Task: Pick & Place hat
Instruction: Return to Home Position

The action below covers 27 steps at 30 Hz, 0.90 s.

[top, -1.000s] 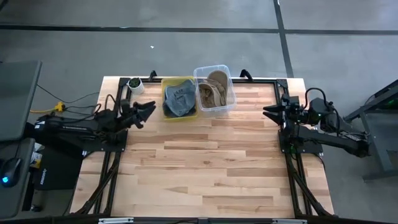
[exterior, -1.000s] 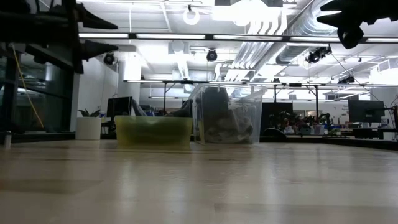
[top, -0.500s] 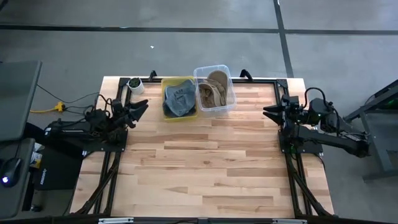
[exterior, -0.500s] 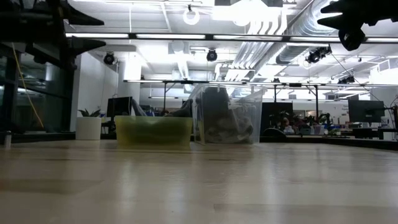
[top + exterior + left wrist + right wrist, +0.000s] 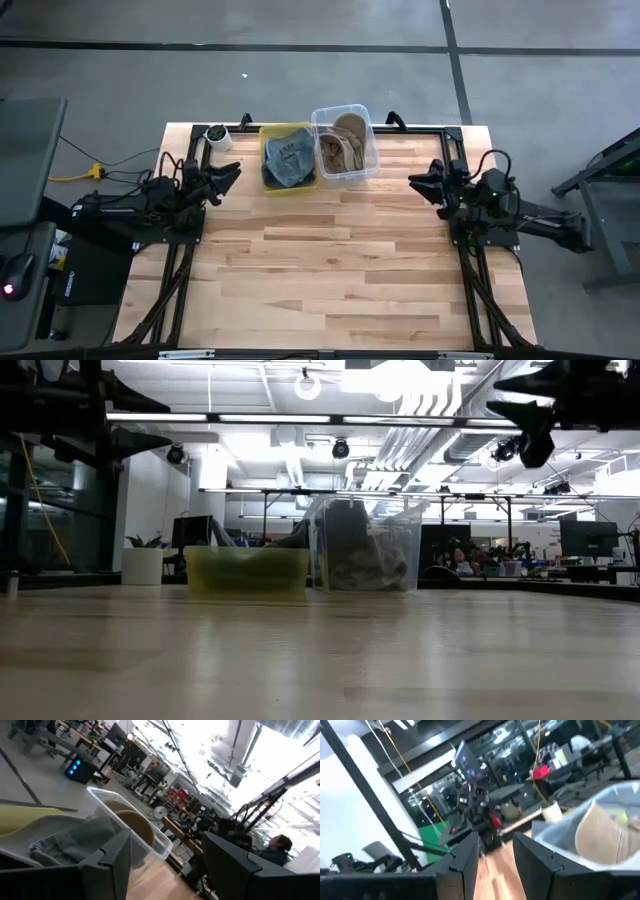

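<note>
A grey-blue hat [image 5: 290, 160] lies in a yellow bin [image 5: 268, 133] at the table's far edge. Beside it, tan hats [image 5: 345, 148] fill a clear bin [image 5: 368, 128]. My left gripper [image 5: 230, 178] hovers open above the table's left side, pointing level toward the yellow bin. Its wrist view shows the grey hat [image 5: 70, 840] past the open fingers. My right gripper [image 5: 418, 184] hovers open above the right side, pointing at the clear bin. A tan hat [image 5: 602, 832] shows in its wrist view. Neither gripper holds anything.
A small white plant pot [image 5: 217, 135] stands at the far left corner. Black frame rails [image 5: 470, 270] run along the table's left and right sides. The bare wooden tabletop [image 5: 330, 260] stretches from the bins to the near edge.
My left gripper has drawn back a little toward the table's left edge and stayed open. My right gripper has sunk, rolled somewhat, and come slightly toward the table's middle. The hats and bins have not moved.
</note>
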Motion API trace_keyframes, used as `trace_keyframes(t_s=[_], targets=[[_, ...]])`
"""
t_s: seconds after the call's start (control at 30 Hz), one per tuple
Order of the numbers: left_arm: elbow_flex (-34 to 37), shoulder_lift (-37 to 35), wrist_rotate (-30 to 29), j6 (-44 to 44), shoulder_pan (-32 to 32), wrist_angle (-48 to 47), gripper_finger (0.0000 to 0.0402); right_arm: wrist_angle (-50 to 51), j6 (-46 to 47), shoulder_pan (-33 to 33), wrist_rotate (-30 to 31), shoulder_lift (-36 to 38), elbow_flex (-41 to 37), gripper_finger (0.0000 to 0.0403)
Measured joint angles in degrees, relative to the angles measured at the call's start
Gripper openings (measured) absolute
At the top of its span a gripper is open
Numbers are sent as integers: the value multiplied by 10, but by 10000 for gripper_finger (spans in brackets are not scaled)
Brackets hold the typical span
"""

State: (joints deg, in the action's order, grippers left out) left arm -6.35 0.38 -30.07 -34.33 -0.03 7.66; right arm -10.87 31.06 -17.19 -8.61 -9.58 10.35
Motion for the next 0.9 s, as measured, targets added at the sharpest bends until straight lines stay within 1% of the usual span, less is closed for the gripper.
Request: trace_keyframes(t_s=[0.2, 0.33, 0.4, 0.67, 0.9], targets=[[0, 0, -16, -3, 0, 0, 201, 8, 10, 0, -1, 46, -20, 117], [0, 0, -20, -3, 0, -2, 201, 51, 9, 0, 0, 94, -20, 117], [0, 0, -23, -3, 0, -2, 201, 69, 10, 0, -1, 95, -20, 117], [0, 0, -24, -4, 0, -2, 201, 74, -4, 0, -7, 94, -20, 117], [0, 0, -17, -5, 0, -2, 201, 99, -15, 0, -7, 93, -20, 117]])
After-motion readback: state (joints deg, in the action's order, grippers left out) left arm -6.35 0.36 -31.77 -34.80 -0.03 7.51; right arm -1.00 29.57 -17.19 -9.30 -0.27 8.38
